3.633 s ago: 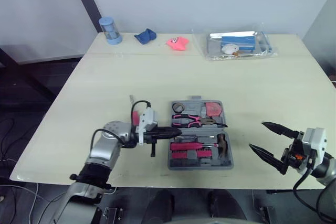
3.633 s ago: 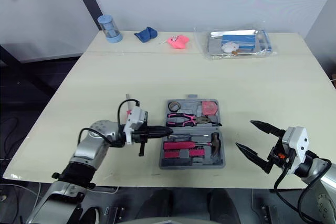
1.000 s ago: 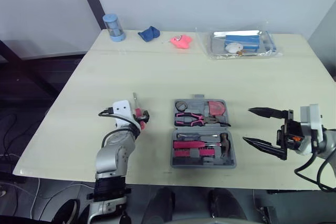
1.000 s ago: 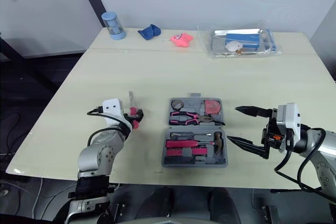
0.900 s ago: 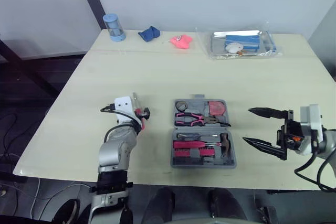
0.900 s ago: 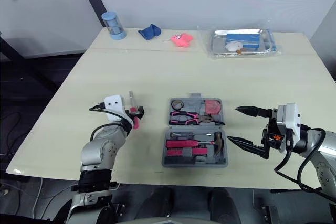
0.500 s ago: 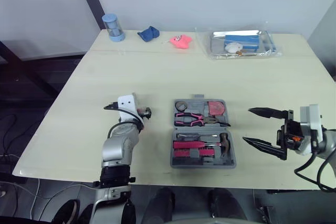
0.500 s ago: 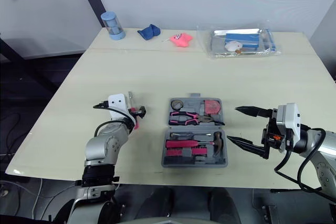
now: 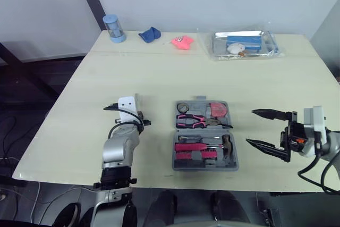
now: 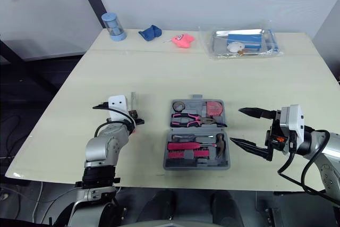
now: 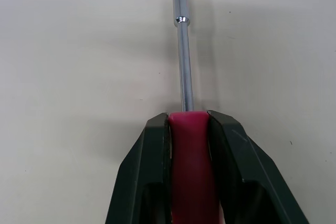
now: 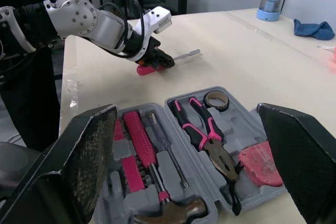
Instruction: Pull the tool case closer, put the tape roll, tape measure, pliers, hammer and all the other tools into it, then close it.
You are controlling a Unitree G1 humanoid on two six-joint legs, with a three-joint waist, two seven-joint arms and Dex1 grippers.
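Observation:
The grey tool case (image 9: 205, 159) lies open near the table's front edge. It holds a tape roll (image 9: 183, 107), pink-handled pliers (image 9: 194, 123), a red tape measure (image 9: 217, 110), a hammer (image 9: 226, 144), a small grey screwdriver and pink bit holders. Left of the case, my left gripper (image 11: 188, 116) is shut on the red handle of a nut driver (image 11: 182, 51). The driver's steel shaft points away from me, low over the table. My right gripper (image 9: 249, 127) hangs open to the right of the case, with nothing between its fingers.
Along the far edge stand a blue cup (image 9: 113, 28), a blue cloth (image 9: 149, 34), a pink toy (image 9: 181, 42) and a clear tray (image 9: 244, 44) with small items. The table's front edge runs just in front of the case.
My left arm has swung from the case's left side over to the nut driver, and its wrist turned slightly over the last second. The right gripper has stayed still over the last second.

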